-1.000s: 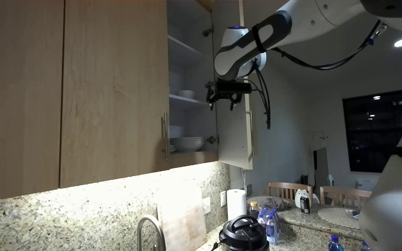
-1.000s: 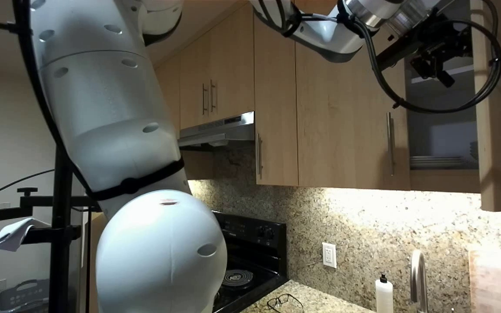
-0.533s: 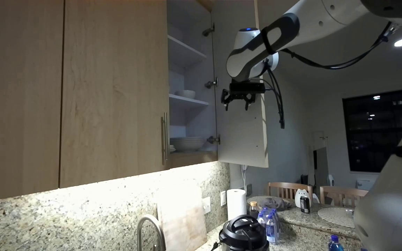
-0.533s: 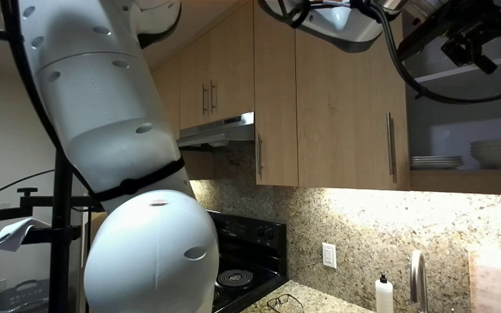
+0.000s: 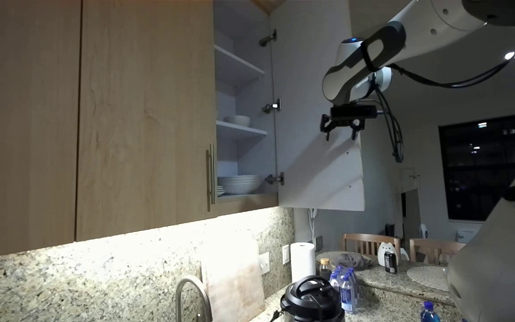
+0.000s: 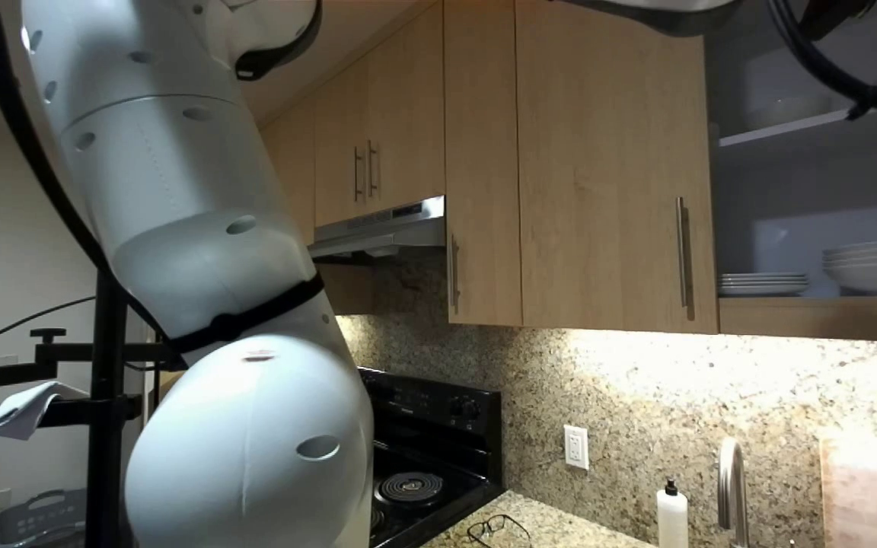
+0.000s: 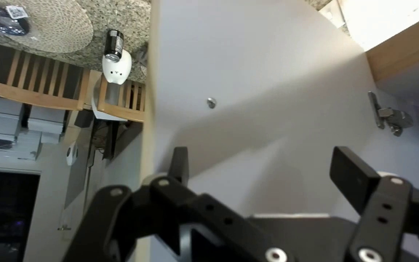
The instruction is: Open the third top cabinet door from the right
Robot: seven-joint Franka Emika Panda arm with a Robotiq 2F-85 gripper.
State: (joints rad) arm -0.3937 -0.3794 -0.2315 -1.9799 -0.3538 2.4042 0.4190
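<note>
The third top cabinet door (image 5: 315, 174) stands swung wide from its cabinet (image 5: 242, 203), its pale inner face showing and its front turned away in an exterior view. Metal hinges (image 5: 275, 179) hold it along the cabinet's right side. My gripper (image 5: 341, 135) hangs before that inner face, near the free edge, fingers pointing down. In the wrist view the gripper (image 7: 260, 158) is open, its fingers wide apart over the door's inner face (image 7: 253, 65), with nothing held between them. Whether any part of it touches the door, I cannot tell.
A wider closed door (image 5: 148, 116) with a bar handle (image 5: 213, 174) adjoins the opening. Bowls (image 5: 239, 184) and plates (image 6: 762, 284) sit on the shelves. Below are a faucet (image 5: 195, 286), a cutting board (image 5: 233, 277), a black-lidded cooker (image 5: 313, 295) and water bottles (image 5: 347, 293).
The door has swung farther open, away from the cabinet, and now shows more of its inner face. My arm has moved outward along with it. Both have largely left an exterior view.
</note>
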